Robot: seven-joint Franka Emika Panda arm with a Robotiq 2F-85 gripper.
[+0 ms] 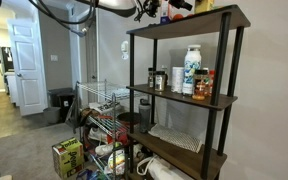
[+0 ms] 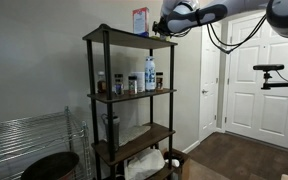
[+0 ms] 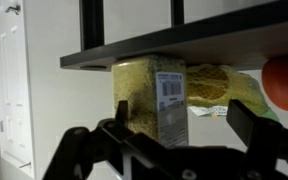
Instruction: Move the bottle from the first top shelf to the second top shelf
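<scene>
The bottle point(image 3: 149, 100) stands on the first top shelf point(image 3: 134, 52). The wrist view looks turned upside down, and there the bottle's yellow body touches that dark board. The tool point(image 3: 174, 125) is level with the first top shelf. Its two fingers are wide apart and hold nothing. The bottle is in line with the gap, but I cannot tell how near it is.

I think a few things could go wrong from here. A yellow-green bag point(image 3: 224, 90) and a red round thing point(image 3: 284, 80) also sit on the first top shelf, just beside the bottle. A finger going in could bump them, or poke the bottle and tip it over. A finger could also hit the edge of the first top shelf. The bottle looks smooth, so a crooked squeeze might let it slip.

The second top shelf point(image 1: 169, 95) is the next board below the first top shelf. A white jug point(image 1: 191, 70) and small jars point(image 1: 156, 78) stand there, so free room is small. The bottle could knock them over.
</scene>
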